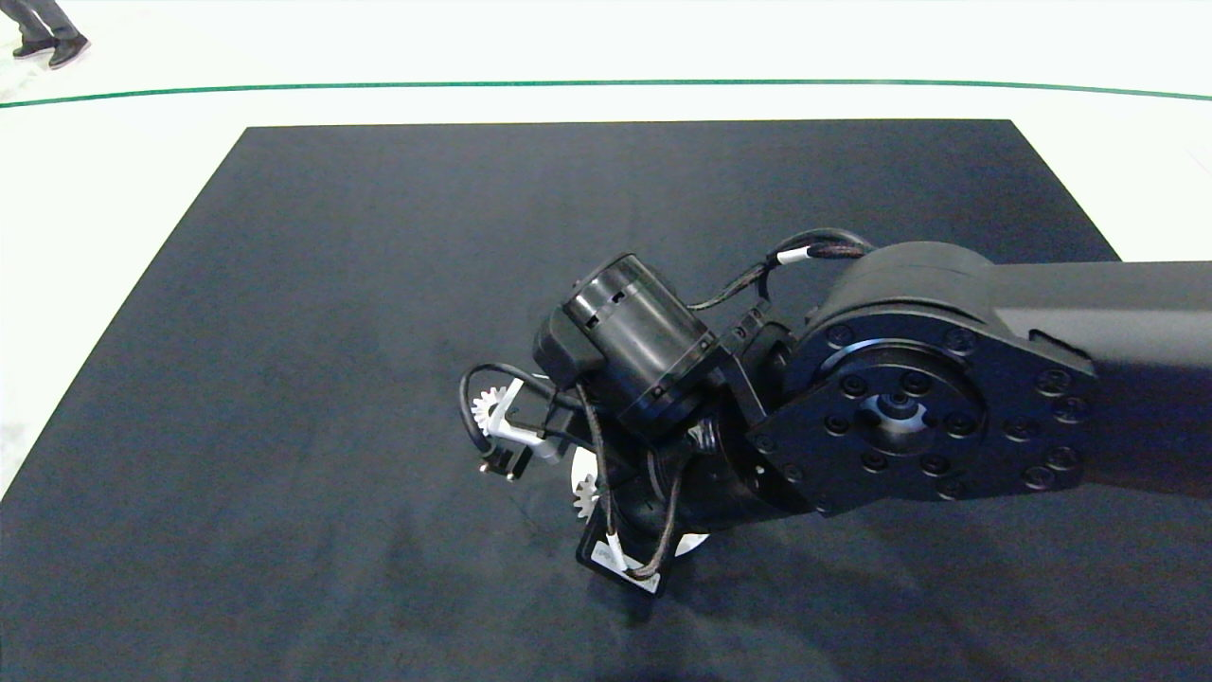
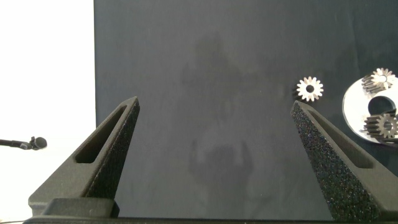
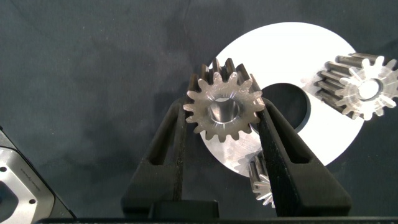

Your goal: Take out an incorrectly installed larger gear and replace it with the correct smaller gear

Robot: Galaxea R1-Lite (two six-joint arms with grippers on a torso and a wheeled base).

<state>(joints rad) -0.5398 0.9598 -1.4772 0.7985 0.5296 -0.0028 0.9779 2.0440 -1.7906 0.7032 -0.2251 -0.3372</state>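
Gripped between the two grey fingers of the right gripper [image 3: 225, 121] is the larger gear [image 3: 224, 112], a silver gear with blunt teeth and a wide round hole in its middle. Its fingers are pressing on both sides of the gear, so the gear is being held tight. It is hanging over the edge of the round silver plate [image 3: 329, 140], beside the plate's big middle hole. Two more gears are sitting on that plate, one with long pointed teeth [image 3: 364, 87] on the far side of the hole and another [image 3: 261, 183] peeking out behind a finger. Another pointed gear [image 2: 310, 88] is lying alone on the dark mat [image 2: 205, 93], just beside the plate, and it looks like the smaller gear still to be put in. So the step in hand seems to be taking the wrong gear out. Next, the gear probably needs lining up over its spot on the plate and going down straight, with its teeth slipping between the neighbours' teeth. The left gripper [image 2: 214, 158] is hanging wide open over bare mat, holding nothing, well away from the plate.
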